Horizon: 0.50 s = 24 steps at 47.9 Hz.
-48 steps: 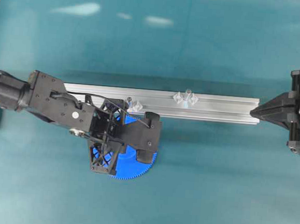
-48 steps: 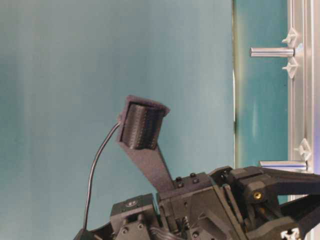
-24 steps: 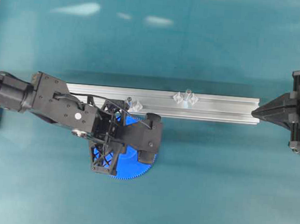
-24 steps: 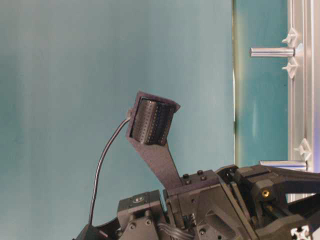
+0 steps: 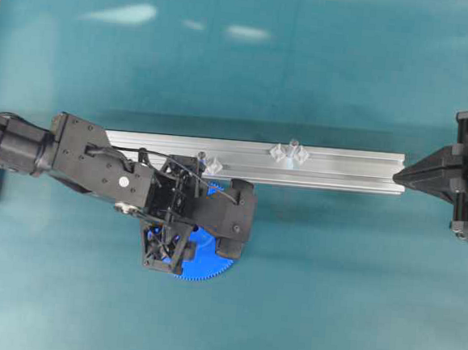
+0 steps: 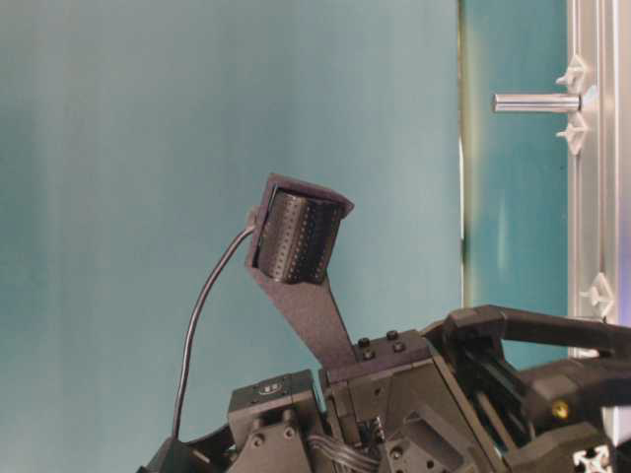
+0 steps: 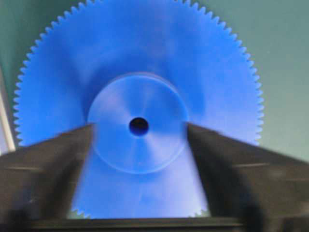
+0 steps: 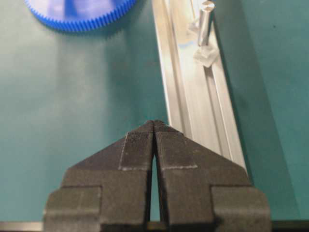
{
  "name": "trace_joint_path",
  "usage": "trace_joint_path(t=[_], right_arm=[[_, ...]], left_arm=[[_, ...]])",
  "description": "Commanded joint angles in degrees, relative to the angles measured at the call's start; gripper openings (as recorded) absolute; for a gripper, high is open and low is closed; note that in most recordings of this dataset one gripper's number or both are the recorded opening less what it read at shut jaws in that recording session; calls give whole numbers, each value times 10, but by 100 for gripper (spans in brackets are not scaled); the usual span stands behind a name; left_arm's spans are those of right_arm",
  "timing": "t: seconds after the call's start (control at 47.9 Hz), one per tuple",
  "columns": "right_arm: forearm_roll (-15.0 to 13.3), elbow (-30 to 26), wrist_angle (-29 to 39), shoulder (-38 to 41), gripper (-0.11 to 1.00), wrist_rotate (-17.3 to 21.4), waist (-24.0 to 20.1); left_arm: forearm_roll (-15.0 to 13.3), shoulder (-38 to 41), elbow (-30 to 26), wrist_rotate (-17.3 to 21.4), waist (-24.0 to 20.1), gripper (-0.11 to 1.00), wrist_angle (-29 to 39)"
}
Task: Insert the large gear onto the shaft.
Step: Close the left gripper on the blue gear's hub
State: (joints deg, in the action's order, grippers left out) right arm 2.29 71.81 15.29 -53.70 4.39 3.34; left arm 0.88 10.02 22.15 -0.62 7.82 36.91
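Large gear (image 5: pixel 203 258) is lying flat on the teal table (image 5: pixel 314 295), just below the aluminium rail (image 5: pixel 340 169) and mostly hidden under the left arm in the overhead view. The left claw (image 7: pixel 139 145) is hanging straight over it with its fingers (image 7: pixel 48 159) spread wide — one on each side of the raised hub, with only a sliver of space showing at either flank — and it is gripping nothing yet. To do this step well, the claw should probably be closing evenly on the hub rather than on the toothed rim, keeping the disc level so the dark centre hole is staying square to the pin; a lopsided pinch could be tipping the gear as it lifts.

Moving rightward, a pin (image 5: pixel 201 155) is standing on the rail just beside the left wrist — a thing to be steering around when lifting. Farther along the rail, the shaft (image 5: pixel 292 146) is standing upright between its two translucent mounts, well apart from the gear and with nothing covering it.

At the far right, the right claw (image 8: pixel 154 126) is sitting pressed shut and empty, its tip at the end of the rail, possibly steadying it, clear of the shaft.
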Motion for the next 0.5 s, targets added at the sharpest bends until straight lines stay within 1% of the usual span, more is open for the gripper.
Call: trace_joint_path(t=[0.0,0.042,0.084,0.23,0.376,0.48], right_arm=[[1,-6,-2,4,5,6,3],[1,-6,-2,4,5,5,3],[1,-5,-2,4,5,5,3],[1,-4,-2,4,5,6,4],[0,-1,-2,4,5,21,4],[0,1,-2,2,5,25,4]], left_arm=[[1,-9,-13,-2,4,87,0],[1,-7,-14,-3,5,92,1],[1,-5,-14,-4,5,94,0],[1,-4,-19,-5,5,94,1],[0,2,-21,-10,5,94,0],[1,8,-21,-18,5,94,1]])
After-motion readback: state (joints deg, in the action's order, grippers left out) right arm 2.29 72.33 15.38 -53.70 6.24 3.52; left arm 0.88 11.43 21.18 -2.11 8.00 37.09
